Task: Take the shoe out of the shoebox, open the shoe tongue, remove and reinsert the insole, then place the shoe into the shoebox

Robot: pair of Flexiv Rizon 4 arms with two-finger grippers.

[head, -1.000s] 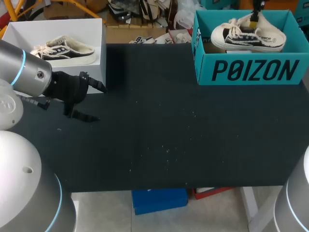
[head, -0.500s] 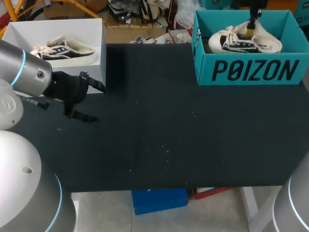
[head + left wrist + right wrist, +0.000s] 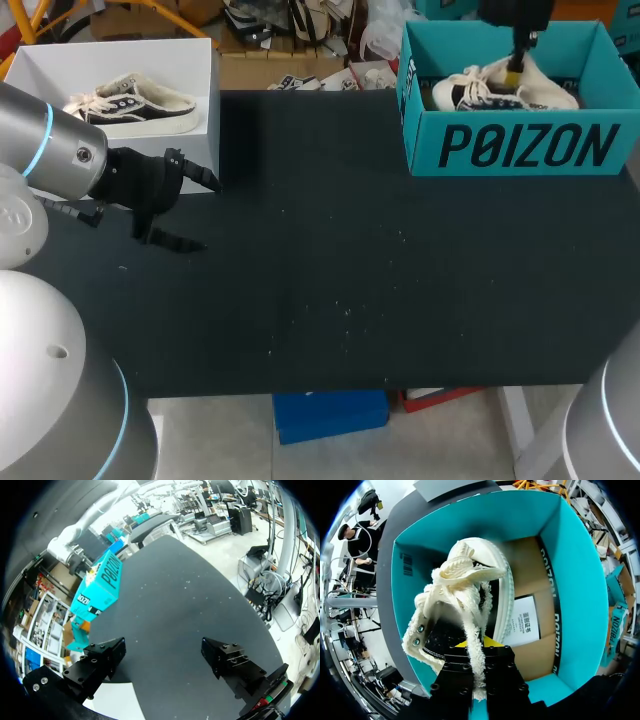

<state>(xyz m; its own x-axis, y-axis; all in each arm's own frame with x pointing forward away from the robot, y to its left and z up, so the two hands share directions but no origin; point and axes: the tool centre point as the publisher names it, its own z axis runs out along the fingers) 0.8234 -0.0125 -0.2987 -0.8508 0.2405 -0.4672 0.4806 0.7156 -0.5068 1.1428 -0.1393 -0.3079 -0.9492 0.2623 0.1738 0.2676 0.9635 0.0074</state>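
The right gripper (image 3: 475, 644) was shut tight on the fluffy rim of the shoe (image 3: 470, 580). One yellow tip was on each side of the fluff. The shoe hung from that rim with its toe pointing to the left end of the blue shoebox (image 3: 570, 580). From above, the right gripper (image 3: 515, 68) was over the blue shoebox (image 3: 520, 145), and the shoe (image 3: 500, 92) sat low inside its walls, tipped to one side.

The left gripper (image 3: 165, 660) was far off from all this. Its fingers were spread wide and held nothing. It was above the black table (image 3: 350, 280), just beside a white box (image 3: 205, 120) with another shoe (image 3: 130, 100) in it.

I think this was the step of putting the shoe into the shoebox. It could not have been the lift out; the right gripper had been moving down. As the shoe was going in, the next move needed care. The shoe had to go down until its sole lay flat on the box floor. Then the fingers had to open and go straight up, so the fluff and laces did not catch and pull the shoe back out.
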